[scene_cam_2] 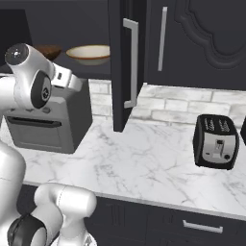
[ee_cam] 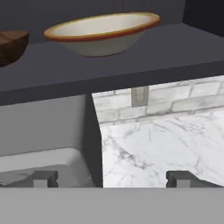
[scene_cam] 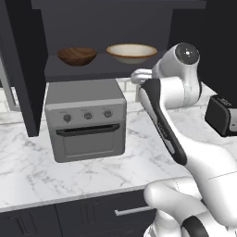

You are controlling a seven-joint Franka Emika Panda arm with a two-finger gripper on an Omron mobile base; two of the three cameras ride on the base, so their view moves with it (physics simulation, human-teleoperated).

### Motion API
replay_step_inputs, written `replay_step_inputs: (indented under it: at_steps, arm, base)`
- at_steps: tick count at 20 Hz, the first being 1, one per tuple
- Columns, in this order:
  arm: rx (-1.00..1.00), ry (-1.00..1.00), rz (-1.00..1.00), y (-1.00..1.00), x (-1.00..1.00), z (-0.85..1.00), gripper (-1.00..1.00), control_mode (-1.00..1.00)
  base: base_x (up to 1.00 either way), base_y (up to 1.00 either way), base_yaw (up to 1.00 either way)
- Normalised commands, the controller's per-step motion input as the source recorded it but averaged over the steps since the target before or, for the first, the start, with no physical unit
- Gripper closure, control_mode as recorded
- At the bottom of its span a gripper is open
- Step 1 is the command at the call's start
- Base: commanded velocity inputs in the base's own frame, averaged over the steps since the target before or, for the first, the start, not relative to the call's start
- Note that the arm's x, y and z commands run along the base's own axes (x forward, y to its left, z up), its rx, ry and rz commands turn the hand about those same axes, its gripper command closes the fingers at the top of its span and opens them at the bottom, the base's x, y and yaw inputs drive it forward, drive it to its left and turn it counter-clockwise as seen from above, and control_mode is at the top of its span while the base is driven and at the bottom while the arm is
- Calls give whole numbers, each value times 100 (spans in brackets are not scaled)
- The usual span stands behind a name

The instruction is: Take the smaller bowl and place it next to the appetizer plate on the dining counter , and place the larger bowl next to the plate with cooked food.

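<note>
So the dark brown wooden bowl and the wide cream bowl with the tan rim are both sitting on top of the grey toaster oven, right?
Not quite. The dark brown wooden bowl and the wide cream bowl with the tan rim both sit on the dark shelf above the grey toaster oven, not on it. The left base view shows this.

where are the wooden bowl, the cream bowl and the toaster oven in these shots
smaller bowl (scene_cam: 77, 56): left base view, on its dark outer wall, on the shelf.
larger bowl (ee_cam: 101, 33): hand view, on its cream inside, below the tan rim.
toaster oven (scene_cam: 88, 139): left base view, on its front door.
</note>
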Motion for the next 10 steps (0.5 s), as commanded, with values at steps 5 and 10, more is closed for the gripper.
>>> replay_step_inputs:
  at_steps: [5, 10]
  arm:
    - [25, -11, -17, 2, 0, 35, -100, -100]
    - [17, -1, -3, -8, 0, 35, -100, -100]
  base:
    - [0, 0, 0]
    - [0, 0, 0]
